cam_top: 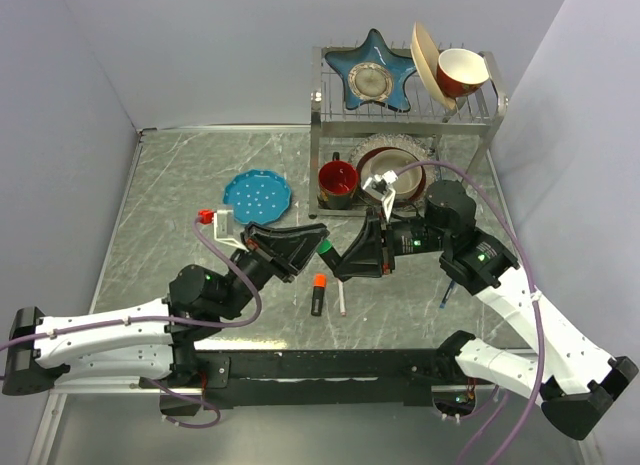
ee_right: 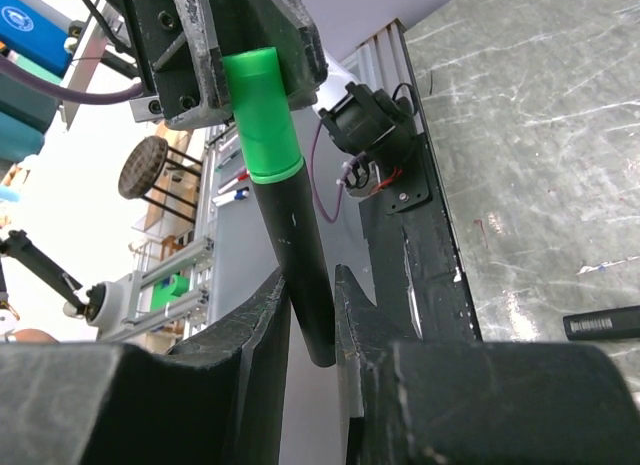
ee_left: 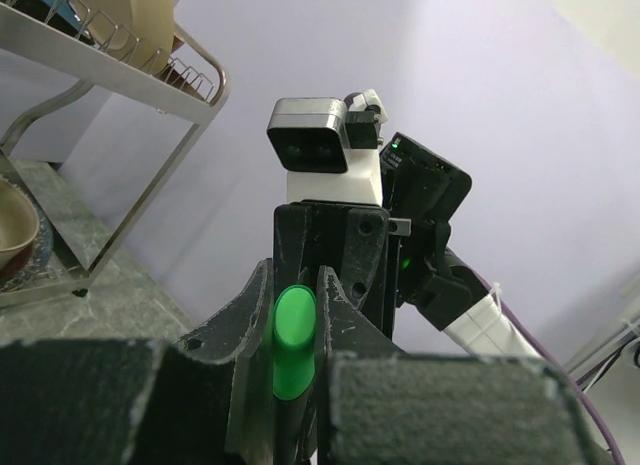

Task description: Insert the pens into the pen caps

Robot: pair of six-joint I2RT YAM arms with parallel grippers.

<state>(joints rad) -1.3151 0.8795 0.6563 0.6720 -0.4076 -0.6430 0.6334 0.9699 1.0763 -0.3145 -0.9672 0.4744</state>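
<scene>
green cap in left gripper, its black marker in right gripper.

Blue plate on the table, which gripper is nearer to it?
Left. The left gripper lies close by the blue plate, toward its near right; the right gripper faces it from farther right.

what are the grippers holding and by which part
One green-capped marker, shared: the left gripper clamps its green cap, the right gripper its black barrel.
</scene>
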